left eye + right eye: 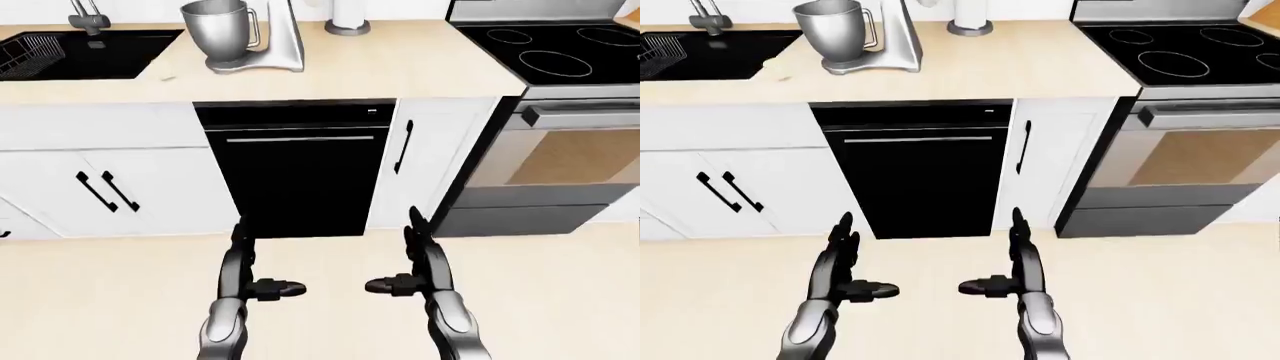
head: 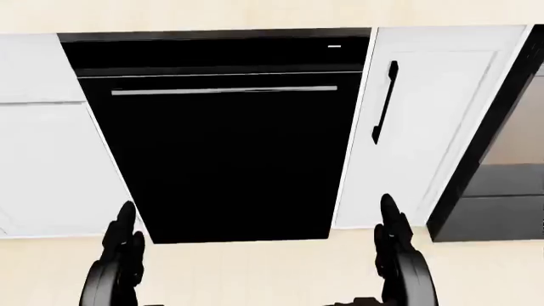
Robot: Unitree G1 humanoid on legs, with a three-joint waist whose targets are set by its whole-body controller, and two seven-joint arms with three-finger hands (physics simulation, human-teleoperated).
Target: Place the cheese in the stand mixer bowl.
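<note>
The steel stand mixer (image 1: 282,41) stands on the light counter (image 1: 400,71) at the top left of the left-eye view, its shiny bowl (image 1: 218,30) on the left side. No cheese shows clearly; a faint pale speck (image 1: 165,76) lies on the counter between sink and mixer, too small to identify. My left hand (image 1: 265,262) and right hand (image 1: 397,259) hang low over the floor before the dishwasher, far below the counter. Both are open, fingers up, thumbs pointing inward, nothing in them.
A black dishwasher (image 1: 295,172) sits under the counter straight ahead, white cabinets (image 1: 100,180) on its left. Black sink (image 1: 100,52) with a dish rack (image 1: 28,54) at top left. Cooktop (image 1: 560,45) and oven (image 1: 570,165) at right. A paper towel holder (image 1: 347,21) stands to the right of the mixer.
</note>
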